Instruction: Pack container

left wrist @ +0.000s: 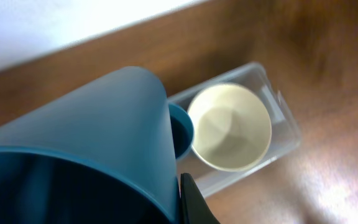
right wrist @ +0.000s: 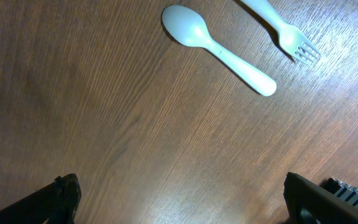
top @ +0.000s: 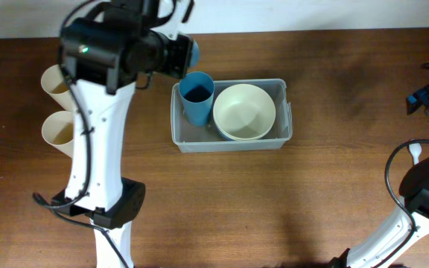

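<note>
Slightly left of center over the brown wooden table (top: 311,208), gripped a tall blue plastic cup (left wrist: 92,149) with the left claw (top: 182,53), with fingers pressed together on its thin wall. Saw only one dark fingertip (left wrist: 194,205), beside the rim. Held this cup tilted, mouth toward the wrist, probably to bring its base first into the second blue plastic cup (top: 196,98) and so nest the two and save room.

Found that second cup just below and ahead of the left claw, upright in the nearer end of the clear rectangular plastic container (top: 285,123). Noted a round cream bowl (top: 244,112) farther from the claw, filling the other end of the container and seemingly touching the standing cup. Noted also a pair of cream cups (top: 54,85) behind the left claw, partly hidden under the arm, perhaps meant for packing later.

Over on the right, spread the right claw (right wrist: 185,208) wide and empty above bare wood. Saw a pale plastic spoon (right wrist: 219,50) and a matching fork (right wrist: 288,34) ahead of it, well apart from the container, likely next for packing.
</note>
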`<state>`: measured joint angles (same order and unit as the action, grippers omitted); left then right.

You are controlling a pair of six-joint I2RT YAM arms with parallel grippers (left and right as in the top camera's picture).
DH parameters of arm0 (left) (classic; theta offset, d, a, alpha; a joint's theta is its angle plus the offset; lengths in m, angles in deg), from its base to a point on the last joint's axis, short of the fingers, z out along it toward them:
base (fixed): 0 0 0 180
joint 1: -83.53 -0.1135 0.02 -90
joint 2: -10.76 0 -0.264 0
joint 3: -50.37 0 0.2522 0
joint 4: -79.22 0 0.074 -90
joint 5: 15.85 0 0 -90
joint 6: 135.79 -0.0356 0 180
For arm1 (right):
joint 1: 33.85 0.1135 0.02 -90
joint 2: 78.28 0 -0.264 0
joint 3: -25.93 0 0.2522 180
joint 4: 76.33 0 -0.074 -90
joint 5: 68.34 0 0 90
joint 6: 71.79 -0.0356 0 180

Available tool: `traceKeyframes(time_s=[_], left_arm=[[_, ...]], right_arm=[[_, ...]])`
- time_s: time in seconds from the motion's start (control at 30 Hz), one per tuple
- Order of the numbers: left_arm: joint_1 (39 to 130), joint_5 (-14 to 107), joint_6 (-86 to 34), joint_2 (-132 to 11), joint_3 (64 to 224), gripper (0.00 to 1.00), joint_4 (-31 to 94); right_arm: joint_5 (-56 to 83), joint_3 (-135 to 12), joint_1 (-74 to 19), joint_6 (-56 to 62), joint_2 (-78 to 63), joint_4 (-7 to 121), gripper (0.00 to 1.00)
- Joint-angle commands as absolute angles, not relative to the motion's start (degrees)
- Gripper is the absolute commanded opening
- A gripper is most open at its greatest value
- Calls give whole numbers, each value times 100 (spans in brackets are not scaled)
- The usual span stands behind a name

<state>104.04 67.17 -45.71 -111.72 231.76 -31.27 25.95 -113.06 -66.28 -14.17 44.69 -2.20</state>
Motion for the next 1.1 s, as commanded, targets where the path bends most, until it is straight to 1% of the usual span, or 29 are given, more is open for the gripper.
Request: traceKeyframes(time_s=[0.0, 0.33, 0.5, 0.73, 0.8, 0.83, 0.9, 0.97, 1.07], left_arm=[[10481, 6595, -4493, -11185, 22842, 2, -3123], [10529, 6190, -4495, -11185, 22414, 2, -3125], [10527, 6223, -4497, -11185, 22051, 2, -3125], [10522, 6680, -4499, -11185, 21793, 2, -3119], [10522, 6759, -4499, -11185, 21793, 7, -3077], [10522, 6756, -4497, -11185, 21793, 14, -3051], [10522, 6756, -4497, -11185, 21793, 20, -3001], [10522, 6756, -4497, -11185, 21793, 33, -2922], [10522, 6756, -4497, -11185, 21793, 34, -2758]], right_arm=[[2681, -11284, -6612, -1445, 4489, -216, 99], [2681, -11284, -6612, -1445, 4489, -216, 99], [2681, -11284, -6612, -1445, 4489, -216, 99], [2681, -11284, -6612, -1445, 4489, -216, 99], [2681, -11284, -6612, -1445, 4489, -218, 99], [2681, -11284, -6612, -1445, 4489, -216, 99], [2681, -11284, -6612, -1445, 4489, -216, 99], [2681, -11284, -6612, -1445, 4489, -216, 99], [2681, -11284, -6612, -1445, 4489, -218, 99]])
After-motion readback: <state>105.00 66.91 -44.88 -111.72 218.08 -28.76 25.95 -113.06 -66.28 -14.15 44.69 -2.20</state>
